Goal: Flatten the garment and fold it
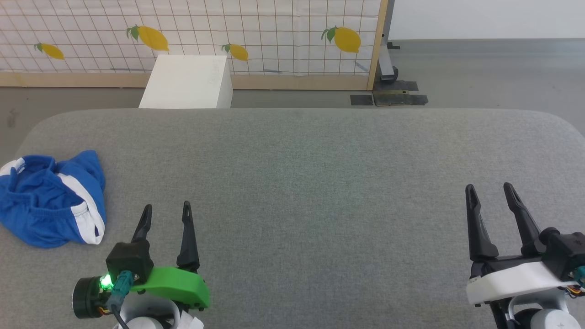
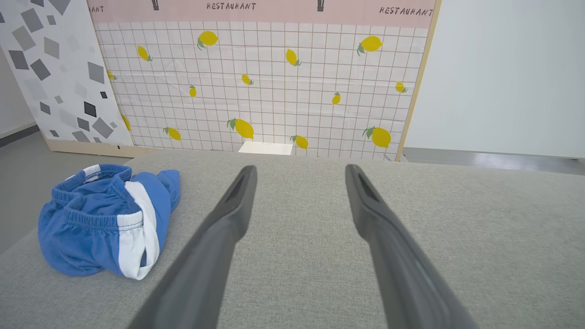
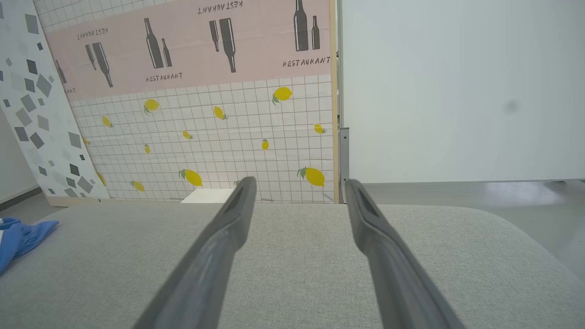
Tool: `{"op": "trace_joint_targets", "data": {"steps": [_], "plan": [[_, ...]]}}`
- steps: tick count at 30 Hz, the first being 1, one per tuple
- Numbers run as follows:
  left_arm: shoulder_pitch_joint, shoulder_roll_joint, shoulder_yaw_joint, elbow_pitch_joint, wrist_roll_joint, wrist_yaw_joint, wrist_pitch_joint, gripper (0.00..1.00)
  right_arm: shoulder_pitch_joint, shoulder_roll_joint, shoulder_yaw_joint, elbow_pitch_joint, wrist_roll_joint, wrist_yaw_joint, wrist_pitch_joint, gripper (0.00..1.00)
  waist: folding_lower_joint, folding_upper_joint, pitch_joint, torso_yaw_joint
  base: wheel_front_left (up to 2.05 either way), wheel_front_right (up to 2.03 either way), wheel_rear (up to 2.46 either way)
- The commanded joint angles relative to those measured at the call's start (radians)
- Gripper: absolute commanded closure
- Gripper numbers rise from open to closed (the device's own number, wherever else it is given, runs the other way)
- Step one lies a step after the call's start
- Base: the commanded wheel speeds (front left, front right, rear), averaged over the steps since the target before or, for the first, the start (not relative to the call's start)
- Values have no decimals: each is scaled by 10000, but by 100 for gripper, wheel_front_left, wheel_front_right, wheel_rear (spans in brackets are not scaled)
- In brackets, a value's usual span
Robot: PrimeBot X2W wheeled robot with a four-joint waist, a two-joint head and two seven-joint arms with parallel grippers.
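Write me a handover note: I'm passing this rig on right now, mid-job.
Hands: left hand open, empty; right hand open, empty; both over the near side of the grey table.
Garment: the blue shorts lie crumpled at the table's left edge, beside the left hand, not held.
Done: nothing yet.
Left: bring it to the middle, flatten, fold.

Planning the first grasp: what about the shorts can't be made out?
- Head view: the garment, a crumpled heap; its folds hide how the legs lie and any print; the left edge clips it.
- Left wrist view: bunched cloth hides its underside and far side.
- Right wrist view: one corner shows; the left edge cuts off the rest.
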Motion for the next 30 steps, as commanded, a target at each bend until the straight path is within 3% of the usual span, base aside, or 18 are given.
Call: {"op": "trace_joint_targets", "data": {"steps": [1,30], "plan": [[-26,-27,-9,25,-104,70,-100,0,180,10,-34,-55,120,-8,-126,0,0,-1,-3,4,0,0,0],[13,-38,-260,362,-431,174,-696,0,410,15,-66,233,374,-12,-725,0,0,-1,-106,96,0,0,0]]}}
